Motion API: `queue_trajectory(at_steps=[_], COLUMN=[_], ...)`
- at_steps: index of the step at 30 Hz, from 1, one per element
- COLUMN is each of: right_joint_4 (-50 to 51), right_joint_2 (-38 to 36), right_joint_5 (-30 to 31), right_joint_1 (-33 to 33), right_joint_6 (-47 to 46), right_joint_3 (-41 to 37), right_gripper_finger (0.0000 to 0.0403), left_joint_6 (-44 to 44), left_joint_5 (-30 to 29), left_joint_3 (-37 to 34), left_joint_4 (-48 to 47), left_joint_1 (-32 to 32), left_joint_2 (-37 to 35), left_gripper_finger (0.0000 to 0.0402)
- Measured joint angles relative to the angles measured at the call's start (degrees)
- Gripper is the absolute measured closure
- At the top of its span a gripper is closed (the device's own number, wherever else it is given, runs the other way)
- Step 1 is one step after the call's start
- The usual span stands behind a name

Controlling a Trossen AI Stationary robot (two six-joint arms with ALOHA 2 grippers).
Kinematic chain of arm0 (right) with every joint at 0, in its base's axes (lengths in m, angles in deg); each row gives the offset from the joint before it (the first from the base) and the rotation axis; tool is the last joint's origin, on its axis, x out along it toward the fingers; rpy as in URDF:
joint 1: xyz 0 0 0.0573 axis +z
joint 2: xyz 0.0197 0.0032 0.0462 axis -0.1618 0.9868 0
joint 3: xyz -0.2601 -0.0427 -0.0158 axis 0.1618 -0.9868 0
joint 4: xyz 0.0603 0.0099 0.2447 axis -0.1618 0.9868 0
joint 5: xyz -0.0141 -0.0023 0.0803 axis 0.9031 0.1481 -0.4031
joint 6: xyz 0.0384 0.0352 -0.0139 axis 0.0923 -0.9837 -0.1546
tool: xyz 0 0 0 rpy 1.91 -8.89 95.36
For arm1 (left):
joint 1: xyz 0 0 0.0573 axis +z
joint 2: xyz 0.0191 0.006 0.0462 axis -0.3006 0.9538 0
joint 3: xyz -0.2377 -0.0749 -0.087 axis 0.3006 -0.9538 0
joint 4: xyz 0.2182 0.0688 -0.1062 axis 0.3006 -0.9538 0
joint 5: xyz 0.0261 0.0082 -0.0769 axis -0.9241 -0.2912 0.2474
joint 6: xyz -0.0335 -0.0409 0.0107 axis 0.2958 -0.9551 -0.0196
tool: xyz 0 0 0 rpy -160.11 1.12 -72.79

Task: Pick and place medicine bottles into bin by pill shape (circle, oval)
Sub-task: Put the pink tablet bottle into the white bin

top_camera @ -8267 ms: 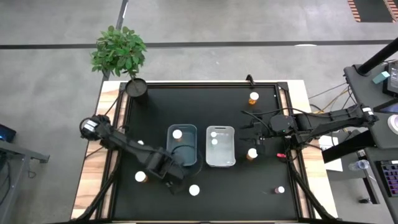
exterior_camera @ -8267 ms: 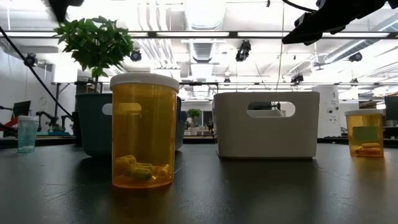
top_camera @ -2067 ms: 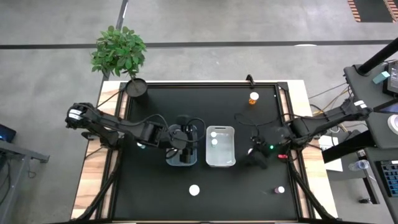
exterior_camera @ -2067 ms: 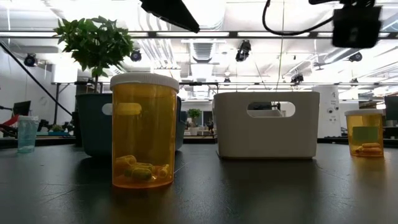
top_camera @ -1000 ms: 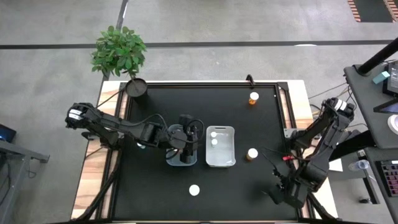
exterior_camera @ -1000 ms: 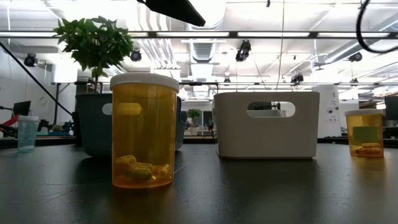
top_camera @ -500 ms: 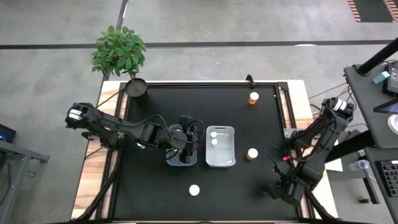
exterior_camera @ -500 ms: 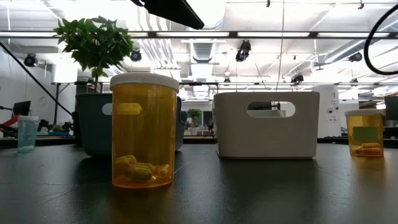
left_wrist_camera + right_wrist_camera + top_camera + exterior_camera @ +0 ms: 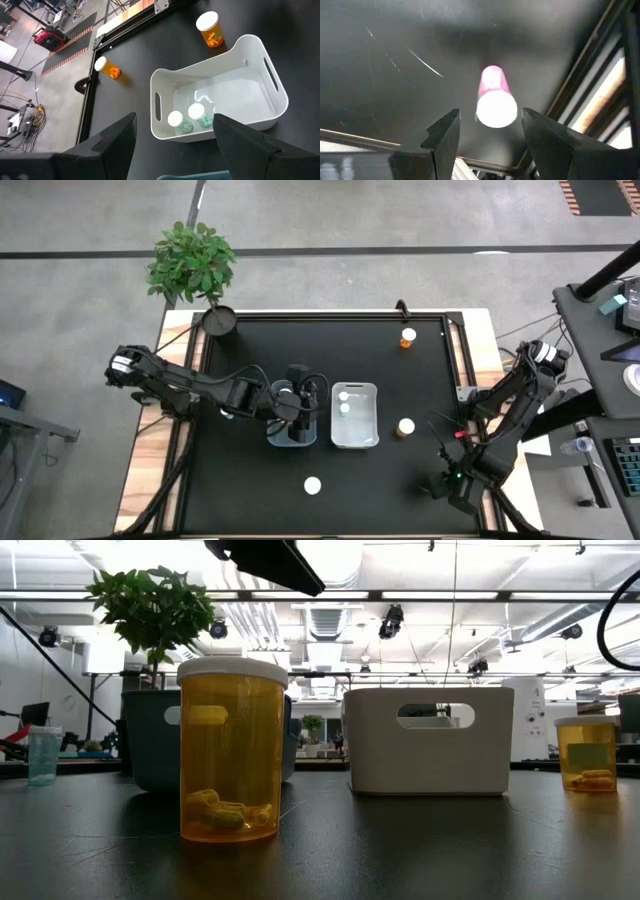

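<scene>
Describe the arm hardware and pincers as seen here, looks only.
Both arms are dark, slim and jointed, with black cables looping along the links. The left arm's base end carries a pale round cap. The left pincer has two broad, flat black fingers tapering to points. The right pincer has matching dark fingers, and a small green light shows near its wrist.

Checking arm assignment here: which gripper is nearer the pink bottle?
The right. The right gripper hangs open just above the pink bottle at the table's near right corner, fingers either side of it. The left gripper is far off, open over the dark bin.
</scene>
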Motion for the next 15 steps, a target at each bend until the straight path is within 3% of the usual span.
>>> queue_trajectory(at_steps=[9,15], right_joint_4=[-0.78,-0.67], right_joint_2=[4.27,3.35], right_joint_5=[-0.07,-0.07], right_joint_1=[0.00,0.00], right_joint_6=[0.12,-0.65], right_joint_3=[0.02,0.04], right_gripper_finger=[0.0204,0.0257], left_joint_6=[0.00,0.00], left_joint_5=[-0.37,-0.39], left_joint_3=[0.00,0.00], left_joint_4=[0.11,0.55], left_joint_1=[0.01,0.01], left_joint_2=[0.00,0.00], left_gripper_finger=[0.0157,0.0157])
